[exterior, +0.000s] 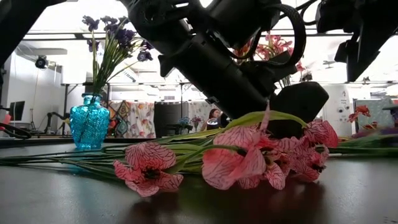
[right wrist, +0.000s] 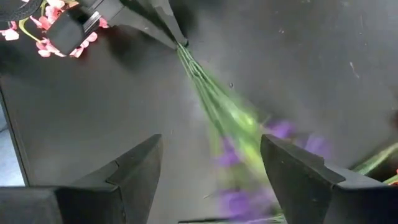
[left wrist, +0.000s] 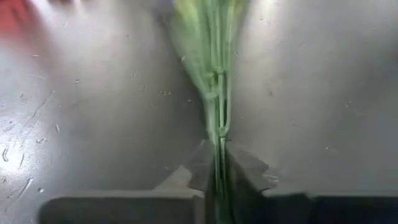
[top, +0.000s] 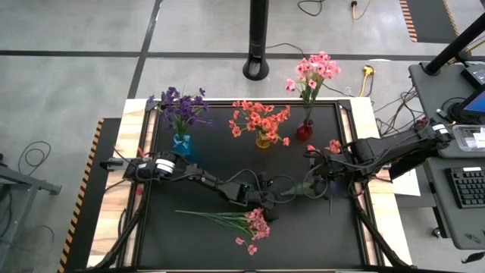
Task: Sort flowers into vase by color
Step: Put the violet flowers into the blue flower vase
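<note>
Already three vases at the table's far side hold color-matched flowers, while the left gripper (left wrist: 219,177) pinches a purple spray's stems (left wrist: 217,93) mid-table, the right gripper (right wrist: 211,168) gapes empty, and pink sprays (top: 254,222) lie near.

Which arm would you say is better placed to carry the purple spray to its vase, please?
Probably the left: its claw is already shut on the purple spray stem, while the right claw is open, holding nothing.

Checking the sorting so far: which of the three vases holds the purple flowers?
The blue vase, leftmost in the back row. The yellow vase in the middle holds orange-red flowers, and the red vase on the right holds pink ones.
</note>
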